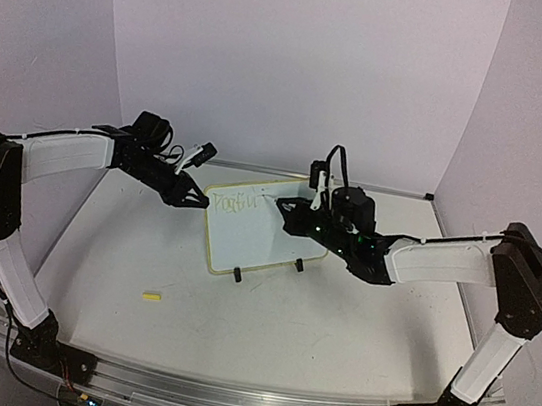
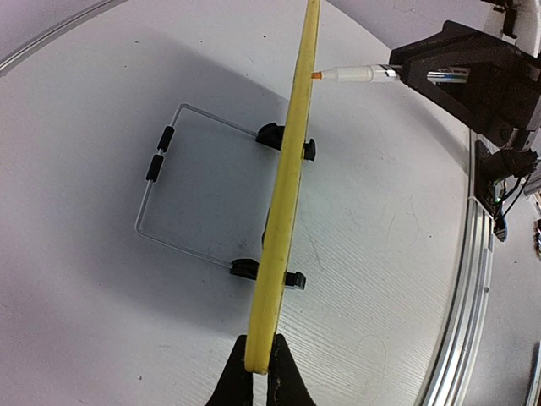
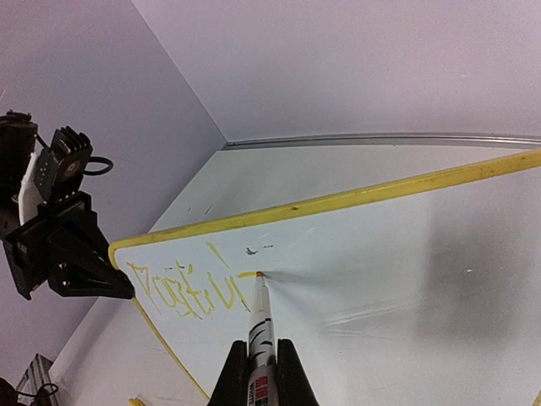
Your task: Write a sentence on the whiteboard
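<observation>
left fingers (image 2: 235,382) pinching whiteboard (image 2: 283,194) rim, marker (image 2: 351,74) touching

From above, the writing (image 1: 239,200) is small and faint but partly readable. The left wrist view meets the whiteboard (image 2: 283,211) edge-on, its face hidden and its top cut off. The marker (image 3: 259,313) disappears between the fingers of the right tool (image 3: 260,348) at the picture's bottom edge. A yellow scrap (image 1: 151,296) on the surface (image 1: 336,313) is too small to identify.
</observation>
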You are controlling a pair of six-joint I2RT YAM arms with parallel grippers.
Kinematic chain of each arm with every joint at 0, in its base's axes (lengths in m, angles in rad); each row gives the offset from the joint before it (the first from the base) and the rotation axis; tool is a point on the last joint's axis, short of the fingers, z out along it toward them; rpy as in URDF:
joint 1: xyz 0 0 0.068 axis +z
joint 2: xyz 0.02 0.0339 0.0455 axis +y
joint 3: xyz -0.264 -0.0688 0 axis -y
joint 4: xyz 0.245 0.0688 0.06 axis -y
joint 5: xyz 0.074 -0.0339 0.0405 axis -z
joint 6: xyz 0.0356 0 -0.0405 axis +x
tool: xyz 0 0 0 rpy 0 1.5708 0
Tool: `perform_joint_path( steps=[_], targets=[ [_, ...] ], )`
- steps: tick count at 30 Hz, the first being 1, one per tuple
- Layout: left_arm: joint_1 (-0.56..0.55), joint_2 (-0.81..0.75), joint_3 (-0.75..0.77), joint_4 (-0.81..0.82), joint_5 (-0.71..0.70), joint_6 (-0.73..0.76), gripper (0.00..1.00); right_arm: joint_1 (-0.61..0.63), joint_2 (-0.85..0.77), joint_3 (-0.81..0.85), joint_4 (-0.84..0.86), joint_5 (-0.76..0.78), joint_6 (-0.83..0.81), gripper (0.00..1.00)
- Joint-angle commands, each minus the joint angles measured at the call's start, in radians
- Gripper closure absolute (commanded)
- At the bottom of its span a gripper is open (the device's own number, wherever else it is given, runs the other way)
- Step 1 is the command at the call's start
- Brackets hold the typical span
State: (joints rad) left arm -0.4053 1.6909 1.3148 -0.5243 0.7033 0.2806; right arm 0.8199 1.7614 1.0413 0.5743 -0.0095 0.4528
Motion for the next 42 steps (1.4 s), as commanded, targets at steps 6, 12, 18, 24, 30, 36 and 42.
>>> perform_joint_path(
  steps=[6, 12, 18, 24, 30, 36, 42],
  targets=[
    [-0.02, 0.01, 0.016, -0.062, -0.048, 0.028, 1.0, -0.009, -0.049, -0.019, 0.025, 0.029, -0.01, 1.0],
    [-0.02, 0.011, 0.017, -0.061, -0.048, 0.029, 1.0, -0.008, -0.083, -0.039, 0.102, -0.072, -0.024, 1.0],
    [-0.02, 0.011, 0.017, -0.062, -0.048, 0.029, 1.0, -0.009, -0.057, 0.002, 0.111, -0.1, -0.029, 1.0],
    [-0.02, 0.012, 0.015, -0.062, -0.048, 0.029, 1.0, -0.008, -0.025, 0.029, 0.093, -0.072, -0.029, 1.0],
    [-0.02, 0.013, 0.017, -0.062, -0.046, 0.028, 1.0, -0.008, 0.0, 0.042, 0.08, -0.061, -0.032, 1.0],
    [-0.02, 0.012, 0.017, -0.063, -0.048, 0.03, 1.0, -0.008, 0.017, 0.042, 0.061, -0.034, -0.027, 1.0],
    [-0.021, 0.012, 0.017, -0.062, -0.048, 0.03, 1.0, -0.008, 0.02, 0.031, 0.048, -0.022, -0.021, 1.0]
  ],
)
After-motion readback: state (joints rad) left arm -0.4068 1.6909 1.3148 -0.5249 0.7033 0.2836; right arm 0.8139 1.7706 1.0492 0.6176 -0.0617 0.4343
